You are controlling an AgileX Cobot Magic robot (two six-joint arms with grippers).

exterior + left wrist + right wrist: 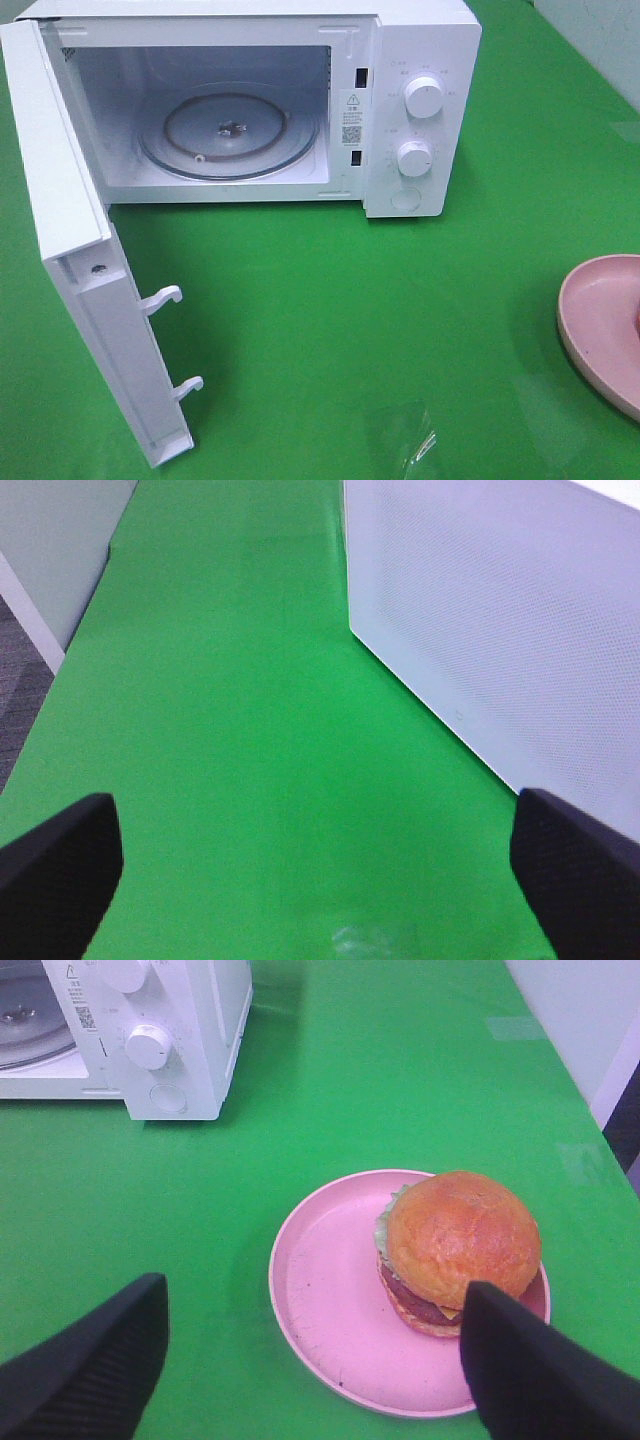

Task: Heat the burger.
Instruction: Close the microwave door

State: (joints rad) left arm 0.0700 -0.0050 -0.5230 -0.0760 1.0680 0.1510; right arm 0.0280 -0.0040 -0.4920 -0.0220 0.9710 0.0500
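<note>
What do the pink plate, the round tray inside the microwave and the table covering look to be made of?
Pink plate: probably matte plastic, given its uniform colour and dull sheen, though glazed ceramic is possible. Round tray: clear glass, since the floor shows through it and its rim catches highlights. Table covering: smooth green sheet, maybe vinyl or coated cloth; soft reflections, no visible weave.

High camera and right wrist camera both see the microwave (pixel 300 100).

Your left gripper (pixel 315 865) has its jaws spread wide w/ nothing between them, and your right gripper (pixel 315 1355) also has its jaws well apart & empty, both wrists angled down toward the counter (pixel 250 730).
</note>
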